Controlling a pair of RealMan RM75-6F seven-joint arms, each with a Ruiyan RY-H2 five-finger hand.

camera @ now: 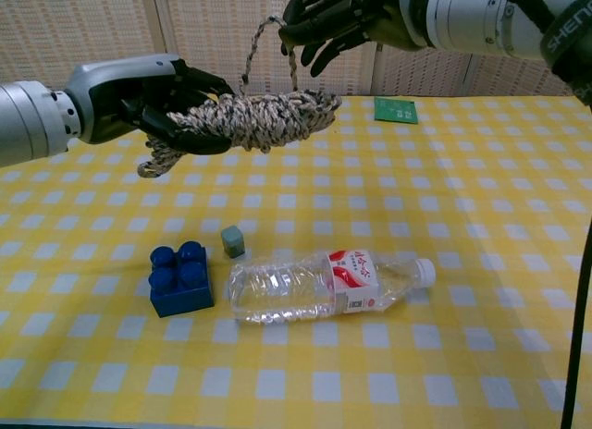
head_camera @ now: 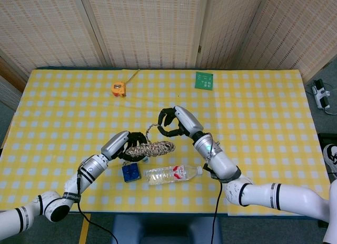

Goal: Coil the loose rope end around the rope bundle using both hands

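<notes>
Chest view: the rope bundle (camera: 259,119), a speckled coil lying roughly level, hangs in the air above the yellow checked table (camera: 481,216). The left hand (camera: 162,101) grips its left portion, dark fingers wrapped around the coil, with a short frayed tail protruding below the palm. The loose rope end (camera: 264,41) rises from the bundle in an arc to the right hand (camera: 338,22), which pinches it between curled fingers above and slightly right of the bundle; a short length dangles below the pinch. Head view: the bundle (head_camera: 152,148) sits between the two hands, the left hand (head_camera: 126,144) at its left end, the right hand (head_camera: 174,123) up and to the right. Beneath the bundle on the table lie a blue brick (camera: 180,278), a small grey-green cube (camera: 233,241) just beside it, and a clear plastic bottle (camera: 324,286) on its side. Farther back are an orange tape measure (head_camera: 119,89) and a green card (head_camera: 204,80).
</notes>
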